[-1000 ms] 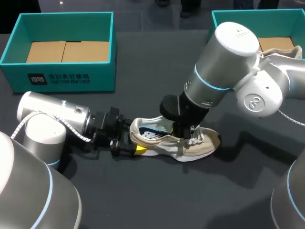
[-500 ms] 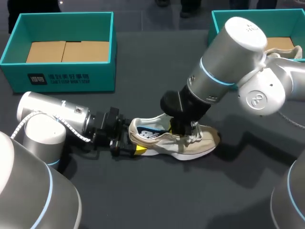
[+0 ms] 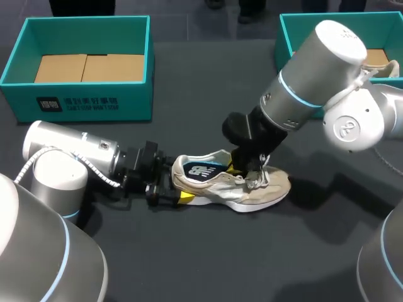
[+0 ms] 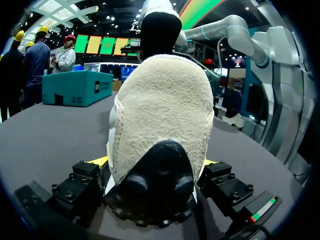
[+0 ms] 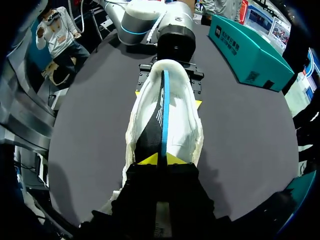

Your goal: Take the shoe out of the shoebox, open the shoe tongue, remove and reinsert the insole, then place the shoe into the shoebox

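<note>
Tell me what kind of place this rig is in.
Probably a tabletop robot workstation set up for shoe handling: a dark table, two open teal shoeboxes, and a shoe clamped by the left gripper, with the right gripper gripping its insole.

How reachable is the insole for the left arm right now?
Probably not. The left tool is shut on the shoe at its heel, and the right tool pinches the insole from above, filling the opening.
</note>
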`<state>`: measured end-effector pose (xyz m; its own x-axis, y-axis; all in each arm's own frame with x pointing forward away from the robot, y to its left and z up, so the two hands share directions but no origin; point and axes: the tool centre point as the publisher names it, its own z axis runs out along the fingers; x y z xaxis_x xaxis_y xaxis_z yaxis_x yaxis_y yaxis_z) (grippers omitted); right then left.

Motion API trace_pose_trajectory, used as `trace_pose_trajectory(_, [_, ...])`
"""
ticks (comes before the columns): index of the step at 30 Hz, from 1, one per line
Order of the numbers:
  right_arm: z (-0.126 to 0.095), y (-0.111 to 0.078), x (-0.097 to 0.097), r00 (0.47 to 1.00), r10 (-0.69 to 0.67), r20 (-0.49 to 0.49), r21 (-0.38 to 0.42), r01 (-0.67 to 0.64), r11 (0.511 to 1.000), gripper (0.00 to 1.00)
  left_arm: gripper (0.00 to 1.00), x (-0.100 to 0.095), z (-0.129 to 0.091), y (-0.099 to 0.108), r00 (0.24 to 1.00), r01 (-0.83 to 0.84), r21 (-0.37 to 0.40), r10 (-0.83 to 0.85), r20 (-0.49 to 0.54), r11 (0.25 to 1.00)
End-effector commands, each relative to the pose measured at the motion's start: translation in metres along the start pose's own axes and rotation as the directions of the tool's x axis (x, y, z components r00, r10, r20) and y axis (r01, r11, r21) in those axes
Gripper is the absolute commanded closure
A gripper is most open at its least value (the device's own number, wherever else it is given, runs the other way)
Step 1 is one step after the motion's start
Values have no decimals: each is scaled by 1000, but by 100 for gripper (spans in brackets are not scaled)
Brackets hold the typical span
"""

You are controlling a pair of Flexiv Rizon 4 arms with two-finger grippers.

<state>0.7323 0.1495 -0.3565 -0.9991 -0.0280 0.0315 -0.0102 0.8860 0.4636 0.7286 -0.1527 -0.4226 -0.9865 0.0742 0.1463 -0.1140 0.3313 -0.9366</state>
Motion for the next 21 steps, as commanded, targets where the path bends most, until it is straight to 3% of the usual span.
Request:
trace_pose_trajectory(1, [-8, -11, 4, 1000, -22, 2, -50, 22, 999, 100, 100, 0, 4, 4, 1000, 0, -1, 0, 1, 1000])
trace_pose_trajectory(5, [-10, -5, 3, 999, -46, -4, -41, 45, 998, 100, 100, 0, 4, 4, 1000, 0, -1, 0, 1, 1000])
trace_pose_trajectory(16, [-7, 54, 5, 970, -232, -73, -6, 232, 973, 100, 100, 0, 4, 4, 1000, 0, -1, 0, 1, 1000])
trace_pose_trajectory(21, [-4, 68, 4, 960, -263, -100, 0, 265, 964, 100, 100, 0, 4, 4, 1000, 0, -1, 0, 1, 1000])
